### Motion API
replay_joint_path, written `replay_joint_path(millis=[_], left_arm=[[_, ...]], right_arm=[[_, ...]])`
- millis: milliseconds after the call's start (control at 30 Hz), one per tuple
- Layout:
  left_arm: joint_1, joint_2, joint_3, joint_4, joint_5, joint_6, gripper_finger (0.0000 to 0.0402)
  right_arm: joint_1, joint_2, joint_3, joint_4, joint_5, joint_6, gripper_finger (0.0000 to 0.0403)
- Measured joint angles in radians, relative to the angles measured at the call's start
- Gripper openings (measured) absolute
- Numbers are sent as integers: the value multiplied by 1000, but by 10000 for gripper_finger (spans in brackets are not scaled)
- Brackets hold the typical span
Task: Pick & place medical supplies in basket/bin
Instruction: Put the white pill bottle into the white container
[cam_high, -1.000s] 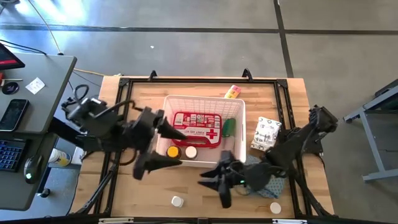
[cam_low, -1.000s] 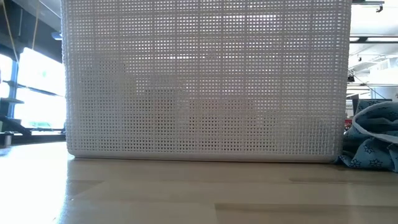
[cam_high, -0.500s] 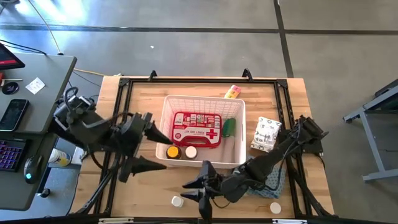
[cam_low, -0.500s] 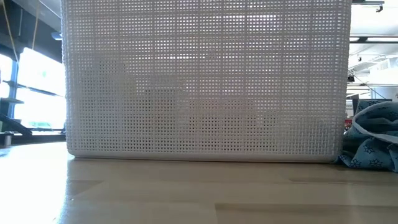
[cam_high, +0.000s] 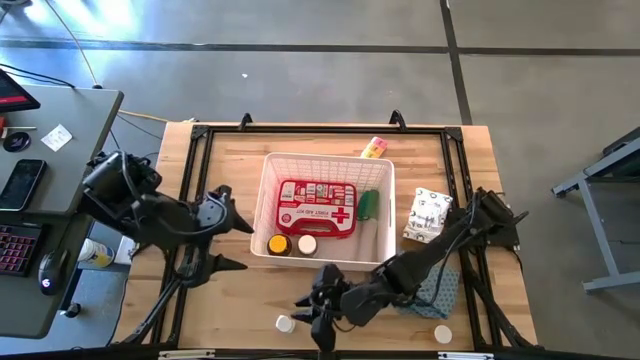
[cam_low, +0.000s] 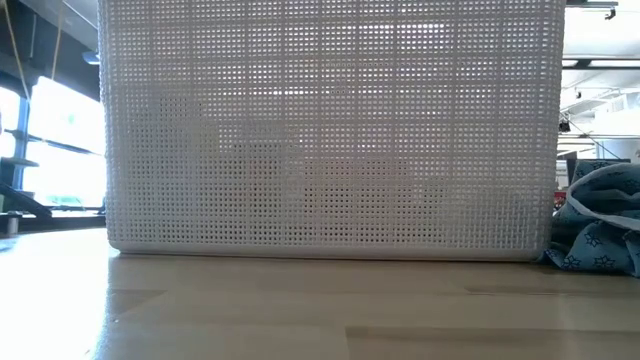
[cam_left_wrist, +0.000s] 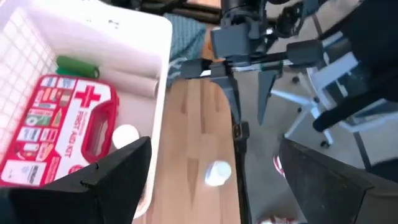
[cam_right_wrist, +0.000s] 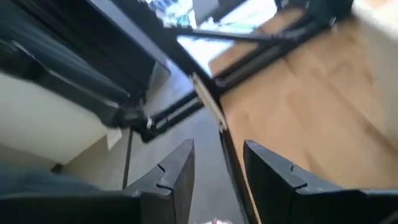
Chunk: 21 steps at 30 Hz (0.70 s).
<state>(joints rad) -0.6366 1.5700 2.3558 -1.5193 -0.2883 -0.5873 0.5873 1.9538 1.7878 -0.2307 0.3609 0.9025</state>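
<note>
The medical supplies are lying partly inside the basket (cam_high: 266, 200) at the middle of the desk (cam_high: 240, 300) and partly outside it. Inside are sitting one red first-aid case (cam_high: 317, 208), one green roll (cam_high: 369, 205), one amber-topped bottle (cam_high: 278, 243) and one white-capped bottle (cam_high: 307, 243). Outside I am counting two small white-capped bottles: one (cam_high: 286, 323) at the near edge left of centre, one (cam_high: 442, 334) at the near right. A patterned white packet (cam_high: 429, 213) is lying just right of the basket, a rainbow pill organiser (cam_high: 374, 147) is leaning at its far rim, and a blue cloth (cam_high: 438, 292) is spread near the right.

The near-left bottle looks light, rigid and smooth, so it is likely to roll or tip if nudged; taking it across the body just under the cap seems safest. The cloth is soft and would bunch.

The right gripper (cam_high: 318, 318) is reaching down toward that bottle, its jaws standing partly apart and gripping nothing that I can see. The left gripper (cam_high: 228, 243) is waiting left of the basket, jaws spread wide and empty.
</note>
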Motion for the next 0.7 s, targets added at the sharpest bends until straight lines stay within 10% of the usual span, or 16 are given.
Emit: replay_joint_path(millis=[333,700], left_arm=[[1,0,0,-17,15,0,385],[1,0,-31,-24,18,-165,385]], right_arm=[[51,177,-2,-18,-15,33,129],[21,304,-1,111,-73,-284,142]])
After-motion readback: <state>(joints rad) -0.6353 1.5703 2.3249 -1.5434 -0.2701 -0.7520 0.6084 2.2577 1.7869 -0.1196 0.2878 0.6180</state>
